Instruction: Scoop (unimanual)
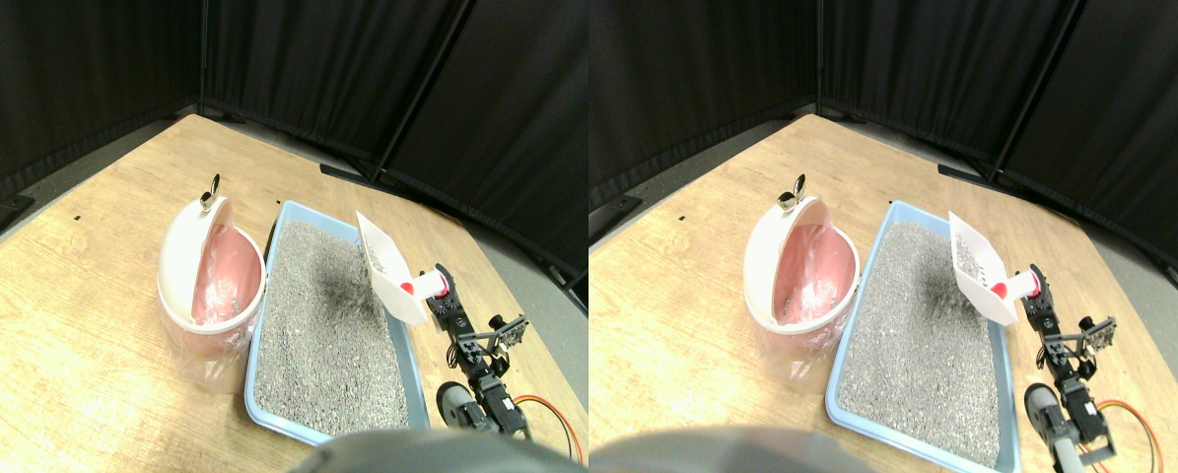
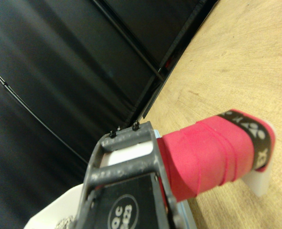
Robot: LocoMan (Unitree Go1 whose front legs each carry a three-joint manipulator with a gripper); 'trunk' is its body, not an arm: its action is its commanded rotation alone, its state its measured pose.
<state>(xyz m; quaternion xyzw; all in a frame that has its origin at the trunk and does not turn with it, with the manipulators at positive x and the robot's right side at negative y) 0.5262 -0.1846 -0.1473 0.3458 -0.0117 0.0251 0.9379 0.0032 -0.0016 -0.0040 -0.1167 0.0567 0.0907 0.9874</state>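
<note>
A white scoop (image 1: 387, 268) with a red-wrapped handle (image 2: 212, 155) hangs tilted over the right rim of the blue litter tray (image 1: 253, 394). Some grey litter lies in the scoop's bowl. My right gripper (image 1: 439, 288) is shut on the handle, reaching in from the lower right, and nothing else supports the scoop. The tray is full of grey litter (image 1: 322, 325). To the tray's left stands a pink bin (image 1: 209, 296) with a white swing lid (image 1: 182, 258) tipped open. In the wrist view the dark jaw sits against the red handle.
A metal clip (image 1: 211, 191) sits on top of the bin lid. The wooden floor (image 1: 76, 325) ends at black curtains (image 1: 352, 69) behind and a grey strip on the right. An orange cable (image 1: 554, 419) trails by my arm.
</note>
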